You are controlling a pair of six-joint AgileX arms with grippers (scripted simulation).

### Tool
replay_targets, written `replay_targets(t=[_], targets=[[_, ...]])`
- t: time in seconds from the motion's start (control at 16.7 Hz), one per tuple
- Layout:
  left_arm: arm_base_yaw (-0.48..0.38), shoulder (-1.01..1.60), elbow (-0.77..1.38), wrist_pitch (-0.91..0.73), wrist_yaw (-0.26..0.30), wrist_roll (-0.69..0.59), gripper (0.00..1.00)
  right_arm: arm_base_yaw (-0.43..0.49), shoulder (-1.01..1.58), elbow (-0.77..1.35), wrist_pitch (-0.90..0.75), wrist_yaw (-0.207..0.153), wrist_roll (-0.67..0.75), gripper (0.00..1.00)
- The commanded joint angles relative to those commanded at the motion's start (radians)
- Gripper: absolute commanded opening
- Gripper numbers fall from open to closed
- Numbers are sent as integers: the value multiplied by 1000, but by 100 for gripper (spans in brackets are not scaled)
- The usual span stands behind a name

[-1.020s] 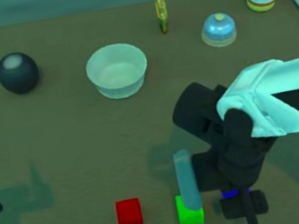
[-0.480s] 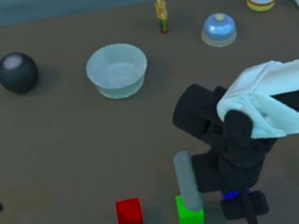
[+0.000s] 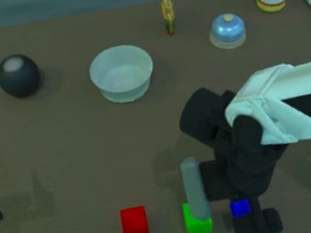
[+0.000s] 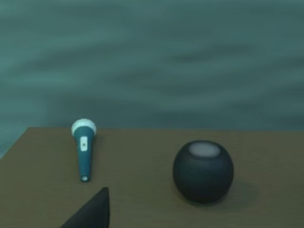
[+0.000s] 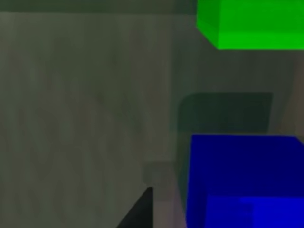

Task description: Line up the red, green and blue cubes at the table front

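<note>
Top view: three plain matte cubes on wood-grain table.

The right arm has a white shell with a black lettered band, black wrist and grey finger.

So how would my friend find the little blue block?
Look along the front edge of the table, under the big white arm reaching in from the right. Three small cubes sit there: the red cube, the green cube, then the blue cube, rightmost and darkest.
</note>
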State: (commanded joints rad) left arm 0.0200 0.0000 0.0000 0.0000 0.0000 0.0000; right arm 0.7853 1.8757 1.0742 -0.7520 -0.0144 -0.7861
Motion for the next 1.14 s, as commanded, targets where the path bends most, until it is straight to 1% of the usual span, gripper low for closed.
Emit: replay_targets(t=[0.06,0.66,0.78,0.96,1.14], targets=[[0,0,0,0,0,0,100,0,0,0,0,0,0,100],[0,0,0,0,0,0,100,1,-6,13,-17,0,-2,100],[0,0,0,0,0,0,100,5,-29,47,-76,-1,-6,100],[0,0,0,0,0,0,100,4,-79,115,-209,-1,-7,100],[0,0,0,0,0,0,100,4,-116,156,-271,-1,-7,100]])
